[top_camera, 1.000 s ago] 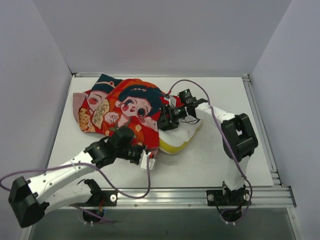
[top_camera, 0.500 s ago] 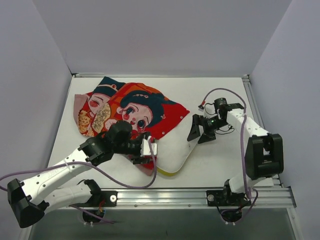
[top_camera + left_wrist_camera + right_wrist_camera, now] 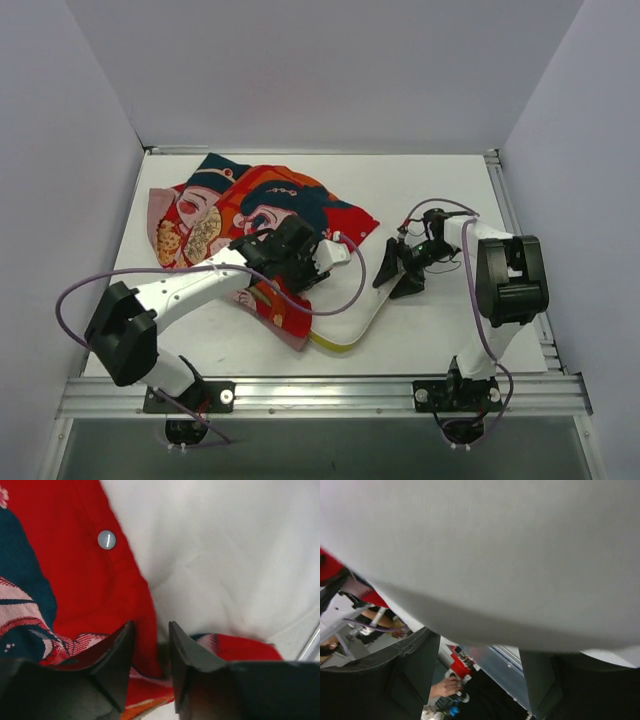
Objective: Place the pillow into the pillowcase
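Observation:
The red pillowcase (image 3: 255, 205) with the cartoon children lies left of centre. The cream-white pillow (image 3: 352, 295) sticks out of its right side, its yellow band (image 3: 335, 346) toward me. My left gripper (image 3: 318, 268) is at the case's open edge. In the left wrist view it (image 3: 151, 630) is closing on the red hem of the pillowcase (image 3: 75, 580), next to the pillow (image 3: 225, 555). My right gripper (image 3: 396, 275) is open at the pillow's right edge. In the right wrist view its jaws (image 3: 482, 647) stand wide apart under the pillow (image 3: 495, 545), holding nothing.
A grey button (image 3: 106, 539) sits on the pillowcase hem. White walls close in the table on three sides. An aluminium rail (image 3: 330, 395) runs along the near edge. Purple cables loop off both arms. A person's hand (image 3: 445, 685) shows beyond the table edge.
My right gripper let go of the pillow, drew back to the right and now sits open at its edge. My left gripper moved from the case's near corner forward to its open hem.

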Robot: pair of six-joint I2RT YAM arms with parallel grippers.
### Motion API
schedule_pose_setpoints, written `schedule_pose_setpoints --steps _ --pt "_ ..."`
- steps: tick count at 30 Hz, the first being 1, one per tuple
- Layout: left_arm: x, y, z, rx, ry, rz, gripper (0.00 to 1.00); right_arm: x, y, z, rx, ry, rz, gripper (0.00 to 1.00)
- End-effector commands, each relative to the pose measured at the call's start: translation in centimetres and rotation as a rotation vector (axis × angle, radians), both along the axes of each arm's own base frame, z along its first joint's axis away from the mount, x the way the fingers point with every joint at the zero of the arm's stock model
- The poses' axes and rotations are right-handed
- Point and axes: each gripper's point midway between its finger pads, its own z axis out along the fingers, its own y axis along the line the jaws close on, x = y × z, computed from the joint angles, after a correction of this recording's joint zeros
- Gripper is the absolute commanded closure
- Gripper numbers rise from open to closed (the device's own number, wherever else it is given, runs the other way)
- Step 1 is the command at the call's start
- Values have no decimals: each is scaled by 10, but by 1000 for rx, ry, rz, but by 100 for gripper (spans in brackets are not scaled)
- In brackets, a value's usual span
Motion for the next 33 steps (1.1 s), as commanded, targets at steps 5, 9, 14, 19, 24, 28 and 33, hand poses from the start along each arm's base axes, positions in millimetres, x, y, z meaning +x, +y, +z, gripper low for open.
schedule_pose_setpoints --steps 5,9,14,19,24,28,33 --pt "7 -46 -1 -32 38 -154 98 23 27 0 115 3 -60 73" --pt "-19 -149 95 -359 9 -336 100 44 52 22 240 -44 -122 99" --pt "-62 -205 175 -627 199 -483 100 85 74 93 491 -224 -276 100" --pt "-52 -160 114 -544 263 -392 100 71 72 82 491 -229 -267 100" --pt "-36 -91 52 -380 224 -321 61 46 61 44 366 -210 -171 91" --pt "-11 -64 78 -355 140 -238 35 16 35 29 271 -147 -117 54" --pt "73 -70 121 -375 -16 52 25 42 3 39 204 -236 -216 43"
